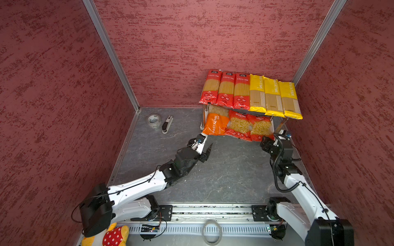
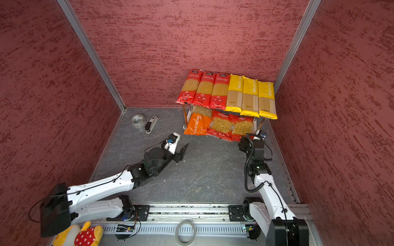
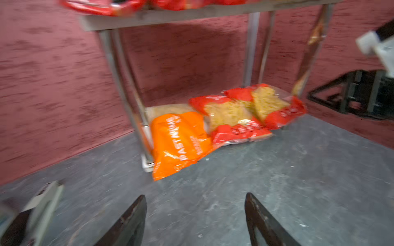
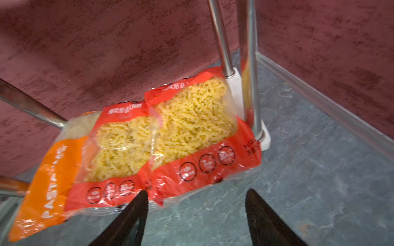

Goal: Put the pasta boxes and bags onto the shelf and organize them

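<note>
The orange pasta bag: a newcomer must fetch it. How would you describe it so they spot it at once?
The shelf stands in the back right corner. On its lower tier three bags lie side by side, the orange bag leftmost. Unlike the red bags beside it, it reads PASTATIME in white.

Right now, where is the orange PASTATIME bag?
In both top views the orange PASTATIME bag lies on the lower tier of the shelf, at its left end, beside the red short-pasta bags, front edge overhanging toward the left gripper.
</note>
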You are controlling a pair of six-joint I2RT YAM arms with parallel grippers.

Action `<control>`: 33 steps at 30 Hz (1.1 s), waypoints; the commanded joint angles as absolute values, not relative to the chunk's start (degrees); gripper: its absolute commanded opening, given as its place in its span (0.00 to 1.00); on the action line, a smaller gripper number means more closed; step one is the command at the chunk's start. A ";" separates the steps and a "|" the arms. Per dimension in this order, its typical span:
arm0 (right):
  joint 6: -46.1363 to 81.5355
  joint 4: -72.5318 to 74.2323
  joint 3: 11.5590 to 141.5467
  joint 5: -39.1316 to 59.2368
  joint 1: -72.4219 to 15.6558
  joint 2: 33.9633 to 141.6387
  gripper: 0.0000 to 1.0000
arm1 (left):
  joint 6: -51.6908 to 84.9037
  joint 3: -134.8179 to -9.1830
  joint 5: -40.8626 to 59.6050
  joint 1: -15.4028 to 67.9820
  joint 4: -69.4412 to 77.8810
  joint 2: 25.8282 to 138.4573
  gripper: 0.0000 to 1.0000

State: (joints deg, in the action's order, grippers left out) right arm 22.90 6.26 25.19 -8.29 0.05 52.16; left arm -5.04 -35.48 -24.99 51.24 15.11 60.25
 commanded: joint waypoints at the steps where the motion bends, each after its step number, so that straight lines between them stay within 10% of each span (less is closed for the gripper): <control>1: 17.47 20.26 19.75 -18.99 -0.21 49.77 0.73 | -6.06 -32.28 -35.21 44.65 7.52 54.01 0.73; 7: 13.50 38.27 14.60 -28.49 -0.14 56.75 0.73 | -6.06 -21.79 -41.79 25.95 14.67 46.03 0.72; 15: 9.95 52.55 14.50 -30.03 -0.13 70.88 0.75 | 1.79 -13.48 -19.85 3.20 34.06 57.16 0.73; 33: 8.23 67.00 12.04 -27.63 0.79 81.13 0.91 | -2.89 -17.44 -6.43 2.73 57.85 85.56 0.75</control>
State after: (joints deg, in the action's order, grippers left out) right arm 8.78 64.58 11.51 -28.29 0.47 80.79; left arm -2.96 -16.73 -8.47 3.55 53.89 84.33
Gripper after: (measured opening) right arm 0.904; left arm 0.748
